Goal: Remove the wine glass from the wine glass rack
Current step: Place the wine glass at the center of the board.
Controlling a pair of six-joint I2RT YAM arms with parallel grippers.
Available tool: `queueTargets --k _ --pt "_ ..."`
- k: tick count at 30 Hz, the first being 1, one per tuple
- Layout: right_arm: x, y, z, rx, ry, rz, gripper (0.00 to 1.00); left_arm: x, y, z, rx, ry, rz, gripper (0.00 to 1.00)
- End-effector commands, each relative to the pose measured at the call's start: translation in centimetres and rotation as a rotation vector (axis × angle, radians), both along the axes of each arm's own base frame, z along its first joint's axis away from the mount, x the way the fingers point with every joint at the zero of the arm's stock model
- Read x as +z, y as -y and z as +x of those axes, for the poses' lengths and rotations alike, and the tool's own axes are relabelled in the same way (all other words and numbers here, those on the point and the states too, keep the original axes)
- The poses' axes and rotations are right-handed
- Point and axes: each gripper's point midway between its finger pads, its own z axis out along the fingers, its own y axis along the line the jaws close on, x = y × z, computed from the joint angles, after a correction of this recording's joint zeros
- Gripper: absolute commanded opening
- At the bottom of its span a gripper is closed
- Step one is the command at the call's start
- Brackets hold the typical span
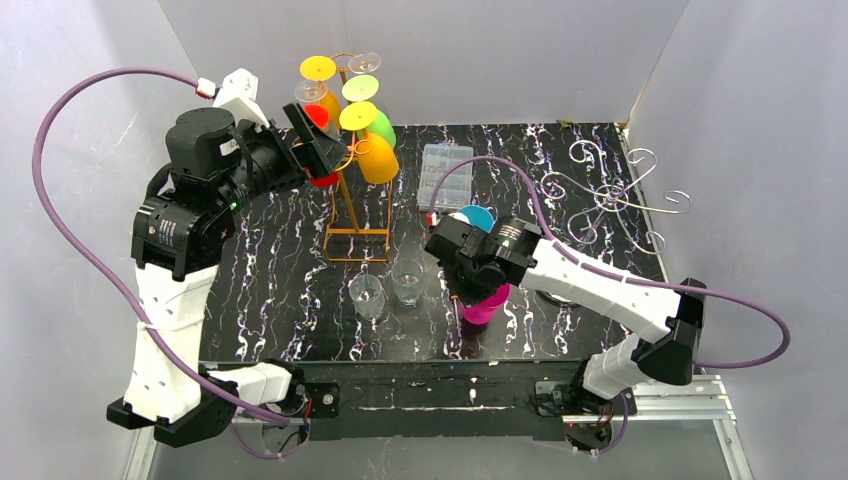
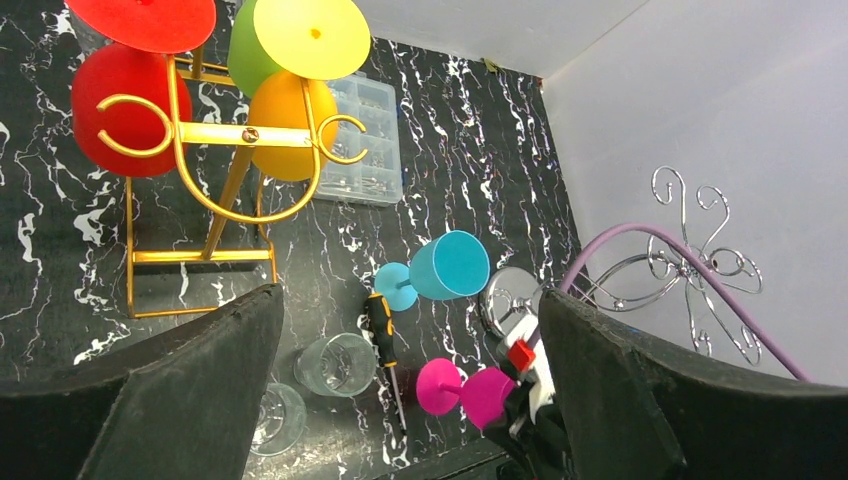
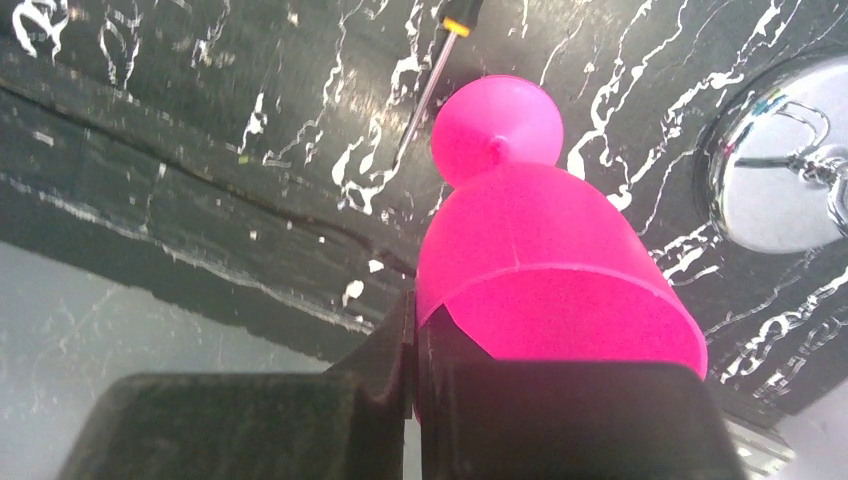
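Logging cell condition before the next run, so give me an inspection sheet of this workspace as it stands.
Surface: black table with white veining; no spill seen.
Job's things: gold rack upright, with red glass, orange glass and green glass hanging; pink wine glass off the rack; teal wine glass standing upright.
Clutter: clear tumblers, screwdriver, parts box, silver rack.
Claws: left claw open beside the gold rack; right claw shut on the pink wine glass's rim.
Cables: purple cable loops by each arm; no snag seen.
Surroundings: white walls; nothing else seen.
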Motion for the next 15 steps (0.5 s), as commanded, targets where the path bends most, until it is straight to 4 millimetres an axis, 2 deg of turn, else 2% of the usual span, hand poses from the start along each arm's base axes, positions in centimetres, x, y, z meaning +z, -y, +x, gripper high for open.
queueTargets --k 1,7,15 --pt "0.1 -0.9 2.7 -0.069 0.05 0.125 0.01 0.1 -0.6 -0.3 0.013 0.019 0.022 0.98" --pt "-1.4 -0.9 4.4 -0.09 0.03 0.135 0.01 -0.4 -0.7 -0.1 0.018 0.009 0.034 0.98" --pt "-2.9 -0.7 4.8 -0.086 -0.004 0.111 0.01 -0.8 -0.9 0.0 0.025 0.005 0.049 0.98"
